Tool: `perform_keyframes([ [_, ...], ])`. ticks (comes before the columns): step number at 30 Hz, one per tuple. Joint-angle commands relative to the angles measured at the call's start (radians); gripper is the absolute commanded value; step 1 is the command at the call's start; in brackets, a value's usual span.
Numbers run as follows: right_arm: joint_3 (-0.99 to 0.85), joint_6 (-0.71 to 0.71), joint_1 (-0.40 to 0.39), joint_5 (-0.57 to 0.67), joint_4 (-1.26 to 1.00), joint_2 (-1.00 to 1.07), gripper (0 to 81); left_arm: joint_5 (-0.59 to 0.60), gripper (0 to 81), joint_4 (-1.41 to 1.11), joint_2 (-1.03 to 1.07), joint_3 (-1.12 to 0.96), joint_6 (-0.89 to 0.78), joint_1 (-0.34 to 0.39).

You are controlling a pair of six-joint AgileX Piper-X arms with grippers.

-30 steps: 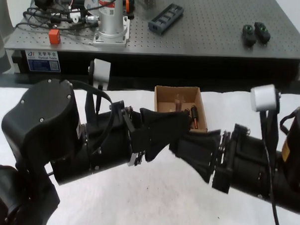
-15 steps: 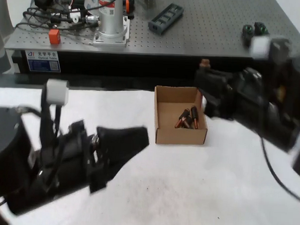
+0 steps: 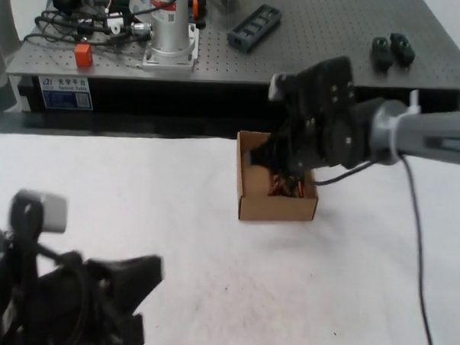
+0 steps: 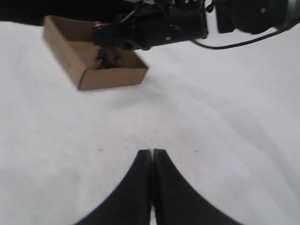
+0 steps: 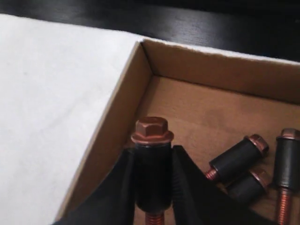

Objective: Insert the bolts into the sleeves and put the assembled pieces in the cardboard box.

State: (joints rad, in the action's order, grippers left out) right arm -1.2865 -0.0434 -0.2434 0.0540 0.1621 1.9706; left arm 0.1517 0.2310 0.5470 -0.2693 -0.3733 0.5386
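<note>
Left gripper (image 4: 151, 157) hangs low over the white cloth (image 4: 225, 117) at the near left of the bench, its two black fingers pressed together with nothing between them.

Farther forward and to the right, the open cardboard box (image 3: 278, 207) sits on the cloth. Inside it lie several assembled pieces (image 5: 236, 158). Each one is a copper-coloured bolt with a flanged hex head, pushed through a black sleeve, and a threaded end shows on some. They rest on their sides on the box floor, close together.

Right of that, the right gripper (image 5: 153, 154) reaches into the box from the right side. Its fingers are clamped on the black sleeve of one more piece (image 5: 152, 176). That piece stands with its hex head above the fingertips, and its thread shows below the sleeve. It is held inside the box near a corner, just beside one wall and apart from the pieces lying on the floor.
</note>
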Motion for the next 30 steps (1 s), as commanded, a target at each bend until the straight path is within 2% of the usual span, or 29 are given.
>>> perform_keyframes([
  [1,-0.077,-0.028,0.008,-0.023,0.04,0.072,5.3,-0.047,0.7,0.07,-0.026,-0.004,0.02,-0.001],
  [5,-0.081,-0.054,0.014,-0.016,0.042,0.077,5.3,-0.166,0.7,0.277,-0.169,-0.004,0.049,-0.001],
  [10,-0.081,-0.052,0.016,0.007,0.056,0.058,5.0,-0.204,0.7,0.406,-0.281,-0.004,0.036,-0.001],
  [12,-0.081,-0.053,0.02,0.009,0.067,0.056,0.6,-0.225,0.7,0.433,-0.315,-0.004,0.0,-0.001],
  [13,-0.081,-0.054,0.022,0.009,0.072,0.056,4.1,-0.246,0.7,0.434,-0.33,-0.004,-0.001,-0.001],
  [17,-0.081,-0.059,0.033,0.009,0.08,0.058,29.4,-0.356,0.7,0.454,-0.358,-0.004,-0.039,-0.001],
  [18,-0.081,-0.069,0.035,0.009,0.079,0.055,33.1,-0.359,0.7,0.466,-0.358,-0.004,-0.039,-0.001],
  [21,-0.08,-0.076,0.043,0.009,0.078,0.03,29.7,-0.347,0.7,0.472,-0.357,-0.004,-0.048,-0.001],
  [25,-0.029,-0.069,0.046,0.009,0.072,-0.075,20.3,-0.347,0.7,0.472,-0.357,-0.004,-0.053,-0.001],
  [30,0.197,-0.05,0.046,0.009,0.049,-0.324,11.1,-0.349,0.7,0.472,-0.357,-0.003,-0.06,-0.001],
])
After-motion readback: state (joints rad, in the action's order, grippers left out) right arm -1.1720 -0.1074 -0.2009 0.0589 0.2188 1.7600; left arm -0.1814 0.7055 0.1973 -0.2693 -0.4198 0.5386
